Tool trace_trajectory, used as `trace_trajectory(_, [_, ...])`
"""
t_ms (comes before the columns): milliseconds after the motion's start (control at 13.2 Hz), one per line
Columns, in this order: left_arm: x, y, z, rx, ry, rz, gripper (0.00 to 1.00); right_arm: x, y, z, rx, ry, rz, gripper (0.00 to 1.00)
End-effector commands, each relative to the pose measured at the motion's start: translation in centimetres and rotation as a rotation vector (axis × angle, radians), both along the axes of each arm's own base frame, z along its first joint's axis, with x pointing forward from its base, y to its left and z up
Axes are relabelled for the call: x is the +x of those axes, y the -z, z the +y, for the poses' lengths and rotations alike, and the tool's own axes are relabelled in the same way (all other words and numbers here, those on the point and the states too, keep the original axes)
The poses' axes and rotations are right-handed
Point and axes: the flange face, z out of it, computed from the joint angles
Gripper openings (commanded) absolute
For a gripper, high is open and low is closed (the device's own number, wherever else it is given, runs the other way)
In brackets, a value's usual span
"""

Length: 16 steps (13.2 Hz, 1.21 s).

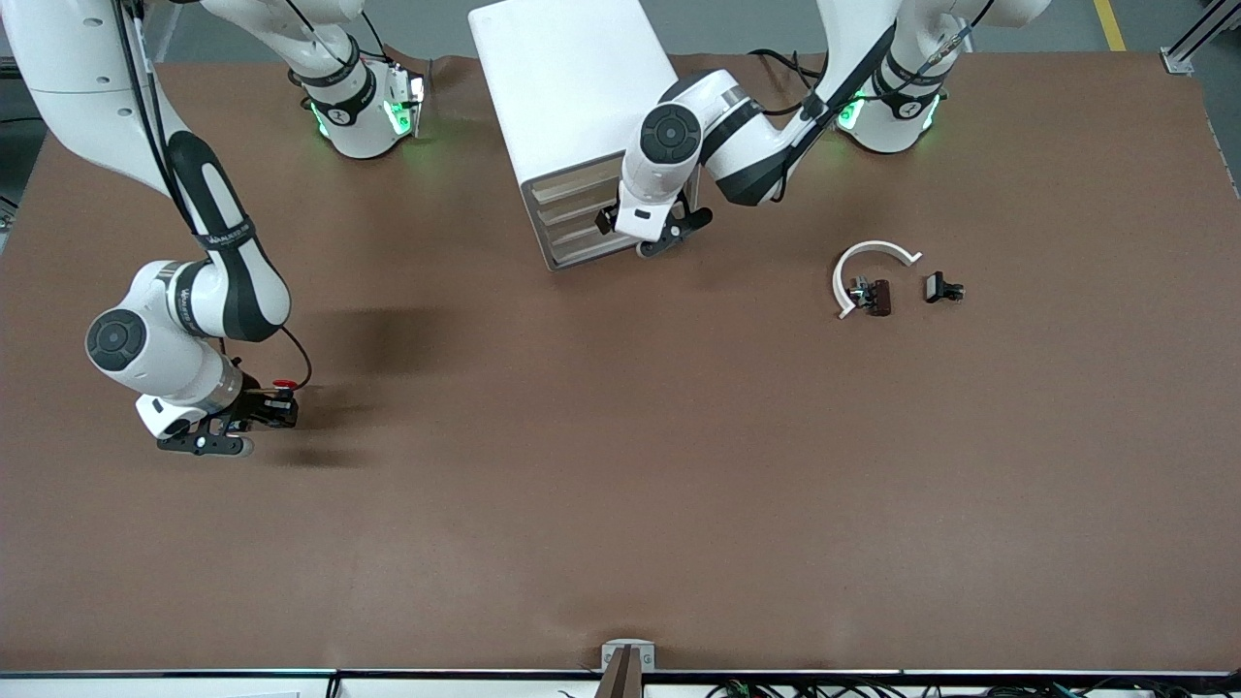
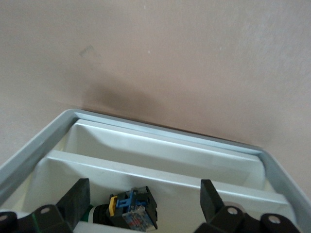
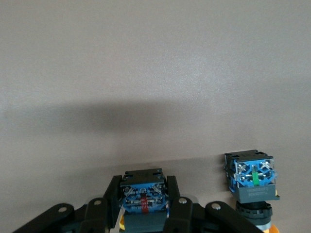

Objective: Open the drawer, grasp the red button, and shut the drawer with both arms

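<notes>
Right gripper [image 1: 276, 407], you clamped shut on the button [image 1: 282, 387]'s rigid, light body; left gripper [image 1: 669, 236] gaped empty over the drawer [image 2: 160, 145].

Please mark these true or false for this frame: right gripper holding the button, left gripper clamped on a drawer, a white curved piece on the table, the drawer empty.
1. The right gripper is shut on the button. True.
2. The left gripper is shut. False: it is open, over the drawer.
3. A white curved piece lies toward the left arm's end. True.
4. The drawer is empty. False: a blue-and-yellow part lies in it.
</notes>
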Motion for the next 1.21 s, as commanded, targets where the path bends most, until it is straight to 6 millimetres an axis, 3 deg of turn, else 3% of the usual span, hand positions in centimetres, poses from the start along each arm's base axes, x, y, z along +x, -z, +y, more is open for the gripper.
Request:
trace_trajectory(0, [5.8, -4.2, 2.3, 0.000, -0.047, 0.039, 1.00, -0.1, 1.2, -0.2, 0.001, -0.009, -0.002, 0.00])
trace_trajectory(227, [13.2, -9.2, 8.0, 0.000, -0.088, -0.042, 1.00, 0.0, 1.7, -0.1, 0.000, -0.010, -0.011, 0.00])
trace_trajectory(454, [17.6, -13.9, 13.3, 0.017, -0.103, -0.193, 1.00, -0.1, 1.9, -0.2, 0.000, -0.008, -0.008, 0.00])
trace_trajectory(530, [18.4, -15.7, 14.2, 0.013, -0.133, -0.226, 1.00, -0.1, 1.8, -0.2, 0.001, -0.005, -0.005, 0.71])
trace_trajectory(605, [19.5, -17.5, 15.8, 0.017, -0.161, -0.244, 1.00, 0.0, 1.8, -0.2, 0.000, -0.003, -0.006, 1.00])
trace_trajectory(757, [22.9, -21.0, 21.1, 0.027, -0.236, -0.265, 1.00, 0.0, 1.4, -0.2, 0.001, -0.003, -0.002, 1.00])
trace_trajectory(908, [25.0, -24.3, 25.8, 0.025, -0.213, -0.274, 1.00, 0.4, -0.3, -0.4, 0.004, -0.005, 0.053, 1.00])
trace_trajectory(1135, [27.0, -27.7, 31.8, 0.076, -0.180, -0.333, 1.00, 0.0, -4.8, -2.0, -0.021, -0.037, 0.114, 1.00])
